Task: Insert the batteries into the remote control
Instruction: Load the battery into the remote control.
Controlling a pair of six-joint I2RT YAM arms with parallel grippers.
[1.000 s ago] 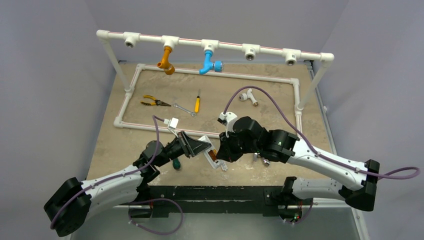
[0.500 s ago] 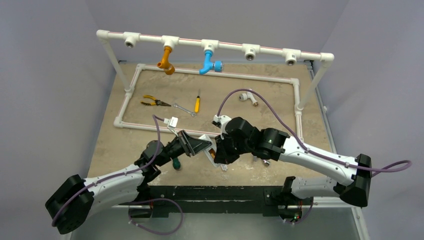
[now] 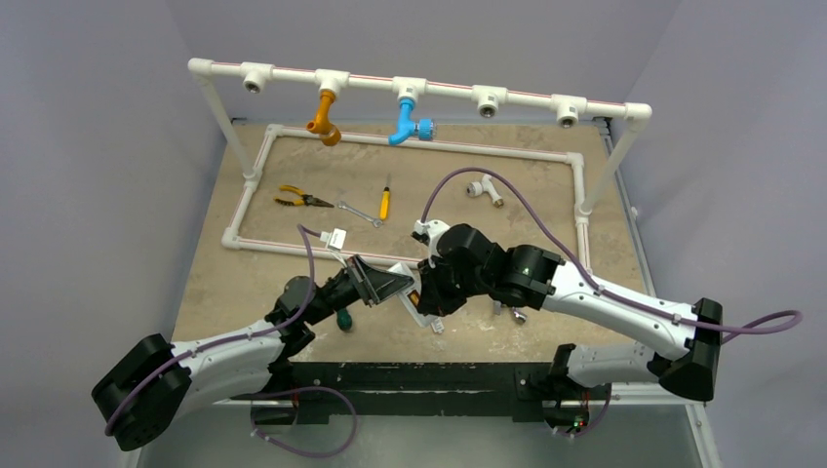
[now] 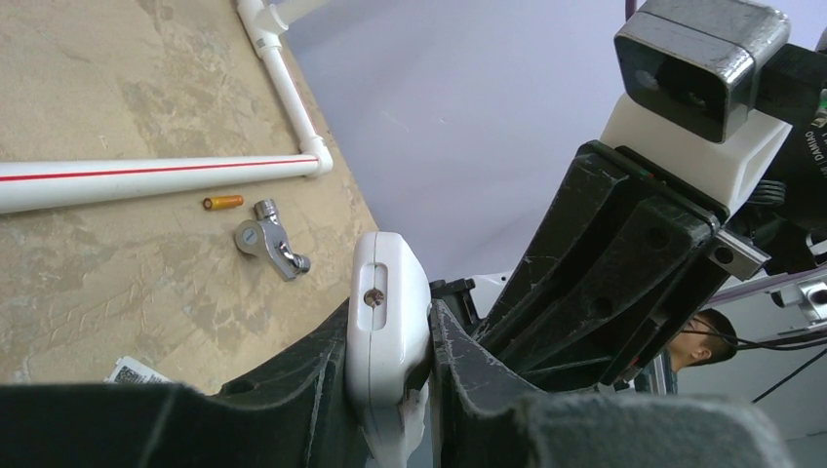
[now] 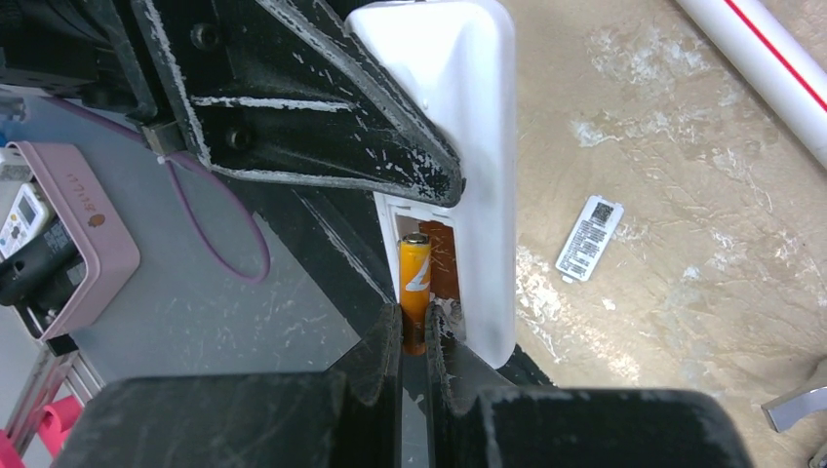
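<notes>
The white remote control (image 4: 388,322) stands on edge, with my left gripper (image 4: 388,336) shut on its sides. Its open battery bay (image 5: 441,255) faces my right gripper (image 5: 414,327), which is shut on an orange battery (image 5: 416,278). That battery's upper part lies inside the bay, along its left wall. A second battery (image 4: 223,202) lies on the table beside the white pipe (image 4: 146,171). In the top view both grippers meet at the remote control (image 3: 421,304), near the table's front edge.
A chrome fitting (image 4: 268,242) lies near the loose battery, and a barcode label (image 5: 588,237) lies on the table. Pliers (image 3: 300,199), a wrench (image 3: 359,214), a yellow screwdriver (image 3: 385,202) and a white pipe fitting (image 3: 483,188) sit inside the pipe frame (image 3: 575,156). Orange (image 3: 325,119) and blue (image 3: 405,122) taps hang behind.
My right arm has shifted left, bringing the battery up against the remote control. The left arm has held the remote nearly still.
</notes>
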